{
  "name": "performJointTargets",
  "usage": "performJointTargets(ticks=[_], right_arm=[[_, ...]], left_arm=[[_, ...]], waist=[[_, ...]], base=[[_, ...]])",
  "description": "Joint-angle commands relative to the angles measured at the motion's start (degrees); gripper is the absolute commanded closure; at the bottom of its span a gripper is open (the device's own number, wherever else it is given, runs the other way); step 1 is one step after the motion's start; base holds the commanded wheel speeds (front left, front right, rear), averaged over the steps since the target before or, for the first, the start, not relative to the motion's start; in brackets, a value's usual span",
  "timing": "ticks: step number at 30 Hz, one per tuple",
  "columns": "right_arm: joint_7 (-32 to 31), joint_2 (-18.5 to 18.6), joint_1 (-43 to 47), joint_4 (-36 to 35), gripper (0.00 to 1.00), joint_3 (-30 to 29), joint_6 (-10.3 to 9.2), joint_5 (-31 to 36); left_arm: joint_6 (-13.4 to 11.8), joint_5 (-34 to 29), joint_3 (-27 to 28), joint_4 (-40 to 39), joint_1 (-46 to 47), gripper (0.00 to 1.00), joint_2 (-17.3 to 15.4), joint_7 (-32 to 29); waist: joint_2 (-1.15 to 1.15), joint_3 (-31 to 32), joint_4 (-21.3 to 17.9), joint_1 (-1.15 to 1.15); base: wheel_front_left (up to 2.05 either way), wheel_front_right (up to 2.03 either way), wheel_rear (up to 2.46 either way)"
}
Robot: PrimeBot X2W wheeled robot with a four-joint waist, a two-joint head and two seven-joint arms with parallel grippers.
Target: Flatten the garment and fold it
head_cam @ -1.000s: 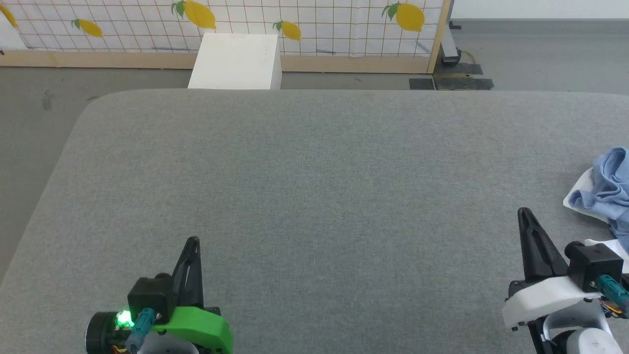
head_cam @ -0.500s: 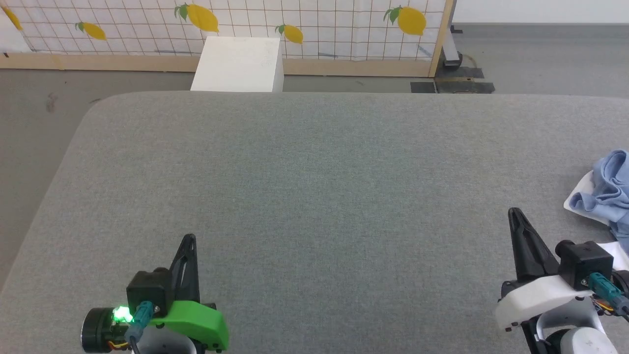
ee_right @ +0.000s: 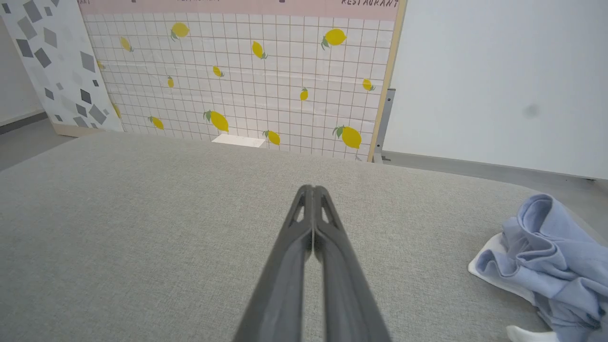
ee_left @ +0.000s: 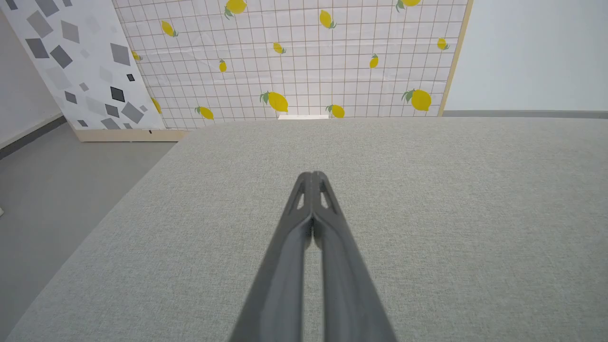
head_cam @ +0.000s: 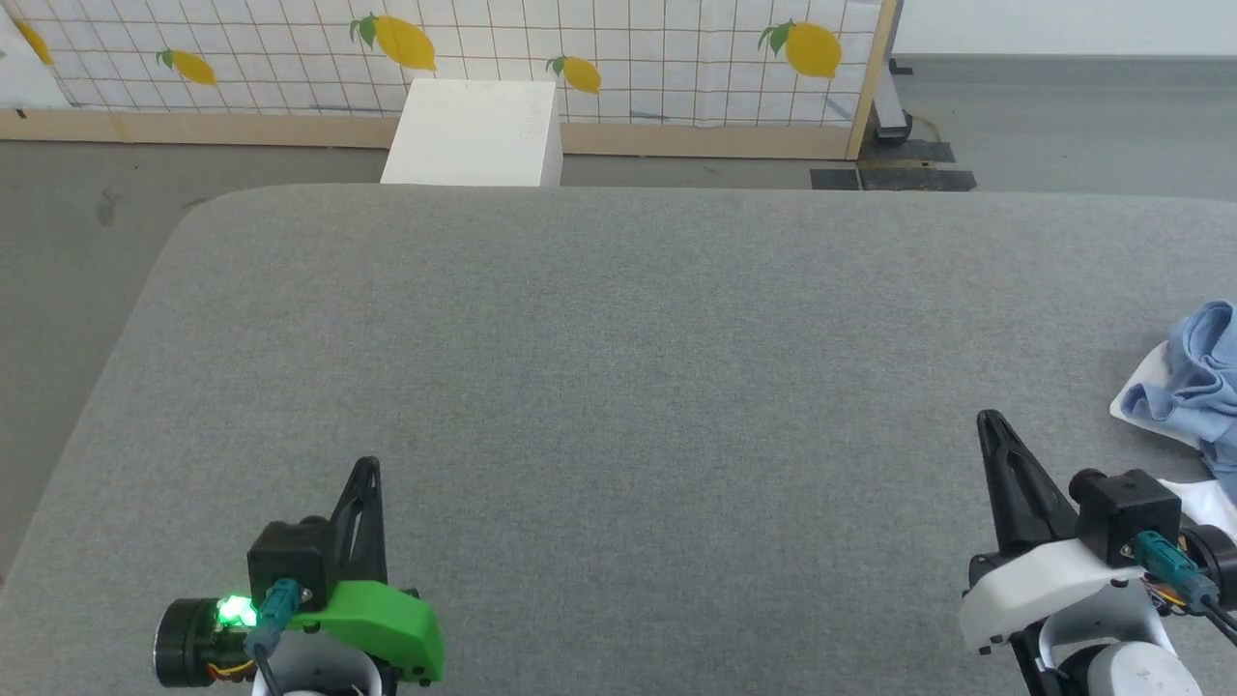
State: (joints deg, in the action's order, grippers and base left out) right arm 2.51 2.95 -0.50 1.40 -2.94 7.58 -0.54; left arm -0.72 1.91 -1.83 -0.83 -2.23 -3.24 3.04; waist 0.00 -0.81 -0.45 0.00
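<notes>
1. Across the head view, a grey fabric-covered table with rounded far corners takes up most of the space, and both arms rise from its near edge.
2. Beyond the table stands a wood-framed screen printed with a white grid and yellow lemons. Grey floor runs between the screen and the table.
3. To the screen's left in the left wrist view leans a white panel scattered with grey and black angular shapes.
4. A white box sits on the floor against the screen, just behind the table's far edge.
5. The garment, a light blue shirt, lies in a crumpled heap at the table's right side, cut off by the head view's right edge. White fabric shows under its near and left folds. It is neither flattened nor folded.
6. The right gripper, on a white mount, points up the table to the left of the garment and clear of it. In the right wrist view its two dark fingers meet at the tips with nothing between them.
7. The left gripper, on a green mount, points the same way, well apart from the garment. Its fingers are likewise pressed together and empty in the left wrist view.
8. A small green light glows on the left wrist.
</notes>
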Motion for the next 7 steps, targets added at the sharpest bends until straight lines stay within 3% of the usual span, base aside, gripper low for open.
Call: performJointTargets(ticks=[1,7], right_arm=[[-0.3,-0.1,0.4,-0.4,1.0,0.4,-0.07,0.3],[-0.9,-0.1,0.4,-0.7,1.0,1.1,-0.08,0.3]], left_arm=[[0.3,-0.5,0.4,0.1,1.0,1.0,0.3,-0.4],[0.4,-0.8,0.8,0.3,1.4,1.0,0.3,-1.1]], waist=[[0.0,0.0,0.0,0.0],[0.0,0.3,0.1,0.0]], base=[[0.0,0.0,0.0],[0.0,0.0,0.0]])
